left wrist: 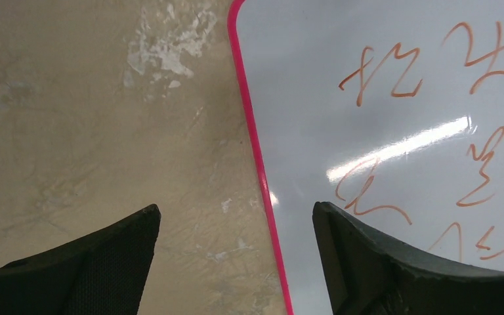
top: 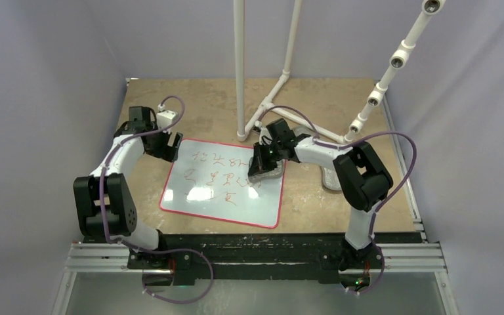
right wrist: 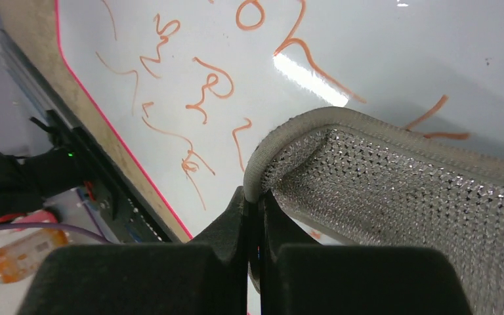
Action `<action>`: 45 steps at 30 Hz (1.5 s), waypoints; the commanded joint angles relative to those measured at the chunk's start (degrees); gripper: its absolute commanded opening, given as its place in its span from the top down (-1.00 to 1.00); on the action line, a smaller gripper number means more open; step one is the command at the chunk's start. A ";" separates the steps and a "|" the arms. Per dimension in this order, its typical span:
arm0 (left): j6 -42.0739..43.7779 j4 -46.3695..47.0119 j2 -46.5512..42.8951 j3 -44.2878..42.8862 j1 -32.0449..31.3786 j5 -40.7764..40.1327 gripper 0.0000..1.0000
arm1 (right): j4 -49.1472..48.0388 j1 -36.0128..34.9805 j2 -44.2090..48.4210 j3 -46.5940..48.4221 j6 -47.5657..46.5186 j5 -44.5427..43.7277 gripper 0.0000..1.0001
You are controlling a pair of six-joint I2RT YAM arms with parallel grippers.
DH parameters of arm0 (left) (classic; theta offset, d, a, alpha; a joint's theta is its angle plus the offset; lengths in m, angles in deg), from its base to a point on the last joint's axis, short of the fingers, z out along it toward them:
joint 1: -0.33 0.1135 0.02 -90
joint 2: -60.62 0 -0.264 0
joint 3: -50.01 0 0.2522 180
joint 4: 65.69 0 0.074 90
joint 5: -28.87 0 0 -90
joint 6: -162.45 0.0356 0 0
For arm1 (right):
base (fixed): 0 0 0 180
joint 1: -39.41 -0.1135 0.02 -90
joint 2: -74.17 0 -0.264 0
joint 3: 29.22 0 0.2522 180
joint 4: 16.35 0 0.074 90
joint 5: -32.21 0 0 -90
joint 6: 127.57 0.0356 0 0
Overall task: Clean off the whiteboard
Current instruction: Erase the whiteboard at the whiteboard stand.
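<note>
Whiteboard (top: 262,205) (left wrist: 315,72) (right wrist: 400,46) first: it lies flat on the desk (top: 144,111), left of the middle and close to the near edge, turned a little so that its far corners lean to the right. Red scribbles (top: 223,174) (left wrist: 380,82) (right wrist: 207,88) cover its far half, and a thin red rim runs round it.

At the board's far left corner sits the left gripper (top: 168,147) (left wrist: 236,216). Its jaws stand wide apart and hold nothing. In the left wrist view one finger is over the bare desk and the other over the whiteboard, with the red rim running between them. Neither finger touches down.

Toward the far right corner of the board is the right gripper (top: 261,163) (right wrist: 254,203). Its jaws are pinched tight on the edge of a silvery-grey mesh pad (top: 268,172) (right wrist: 400,190), which bulges out over the white surface just beside the scribbles.

Further right, a second grey pad (top: 331,178) lies on the desk beneath the right arm, off the board. A white pipe frame (top: 239,65) rises from the far edge of the desk.
</note>
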 commanded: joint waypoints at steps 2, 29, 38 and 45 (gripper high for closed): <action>-5.36 2.84 4.07 1.89 0.02 -4.46 -0.48 | -18.53 3.14 -4.16 -4.61 8.80 14.62 1.00; -7.84 -0.28 23.38 -1.47 -2.57 -0.78 0.73 | -29.89 7.24 5.37 -17.62 23.43 -6.98 1.00; -6.00 -0.26 24.98 -0.13 -2.53 -0.74 0.78 | -33.39 1.48 -2.19 -13.12 27.30 -5.96 1.00; -5.22 -1.13 25.53 -0.15 -2.78 -0.07 1.00 | -36.61 -4.38 -9.24 -5.29 32.23 -6.78 1.00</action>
